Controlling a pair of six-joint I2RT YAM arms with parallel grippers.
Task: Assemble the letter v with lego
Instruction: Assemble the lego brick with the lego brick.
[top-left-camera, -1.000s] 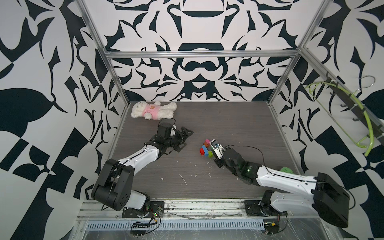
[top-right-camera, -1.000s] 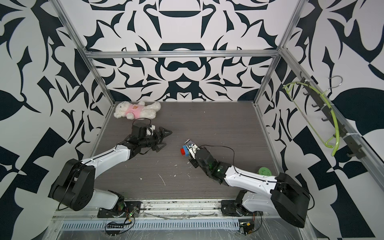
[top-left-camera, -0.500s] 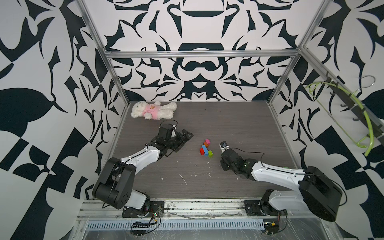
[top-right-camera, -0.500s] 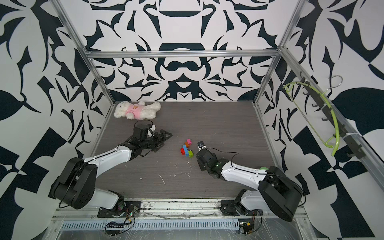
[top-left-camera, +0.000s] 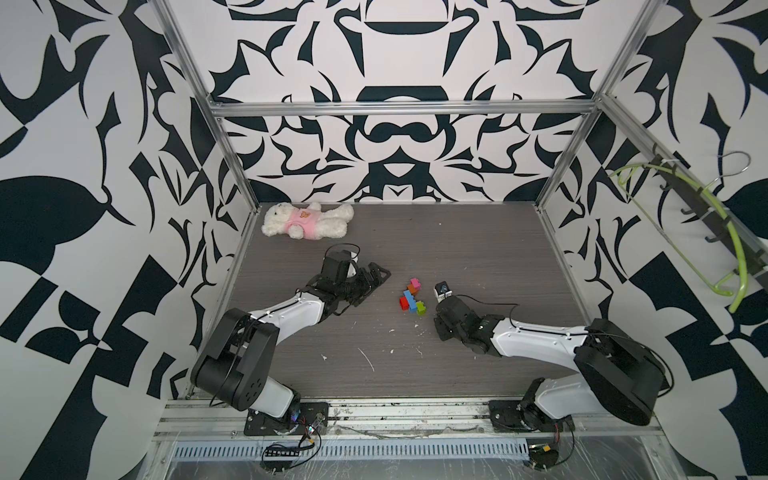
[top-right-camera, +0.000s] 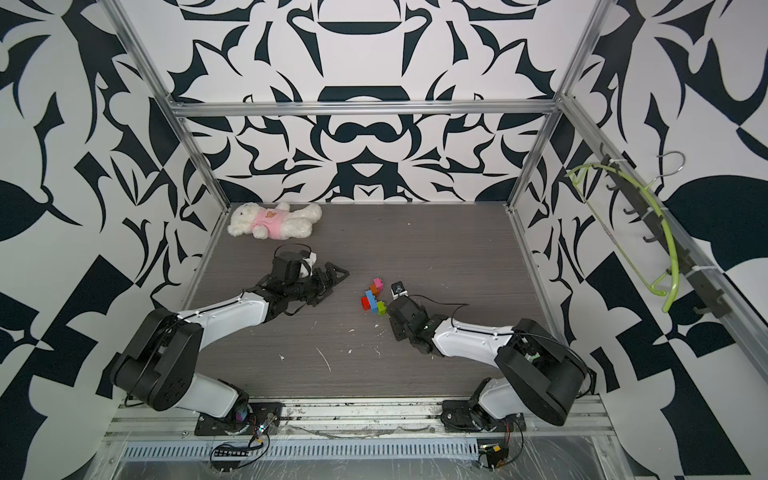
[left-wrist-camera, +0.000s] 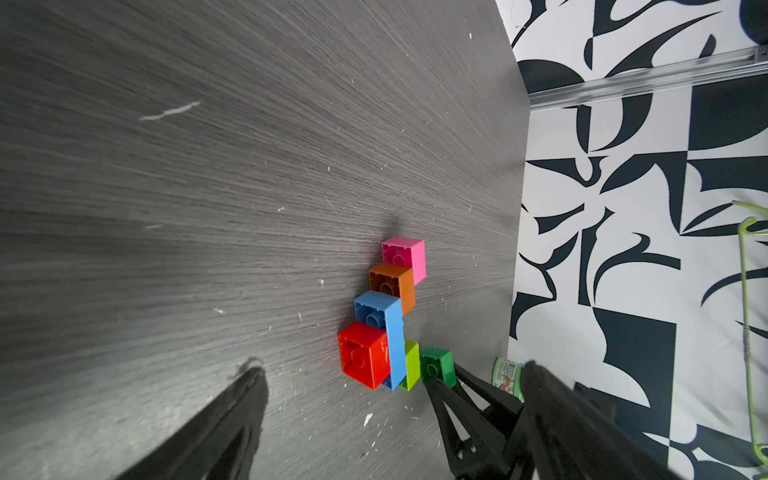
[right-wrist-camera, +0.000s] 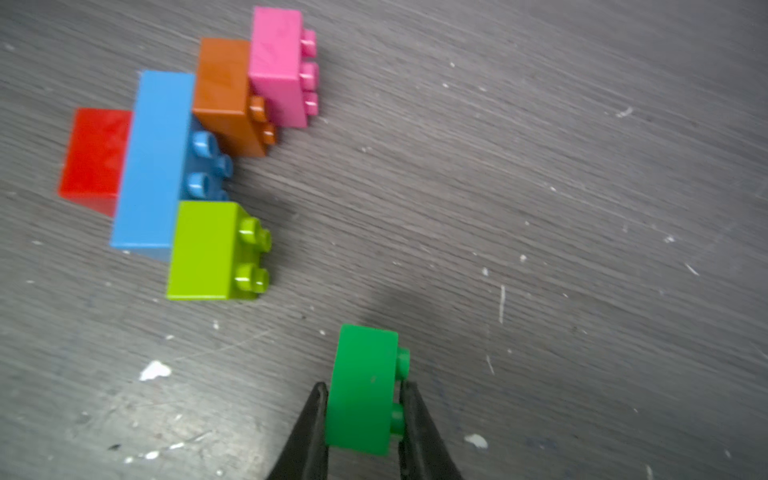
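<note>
On the worktop (top-left-camera: 457, 257), v (top-left-camera: 411, 300) one brick short
Right claw (right-wrist-camera: 364, 386) pinches the green brick (right-wrist-camera: 361, 361) just beside, not touching, the lime end; red, blue, orange, pink and lime look joined, so only green remains. Farther off, left claw (top-left-camera: 372, 279) is spread and empty.

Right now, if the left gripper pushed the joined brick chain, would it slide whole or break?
Probably slides whole: the brick chain looks rigid, studs interlocked. It lies on flat sides, so rolling seems unlikely. A push at the pink brick end might twist it.
</note>
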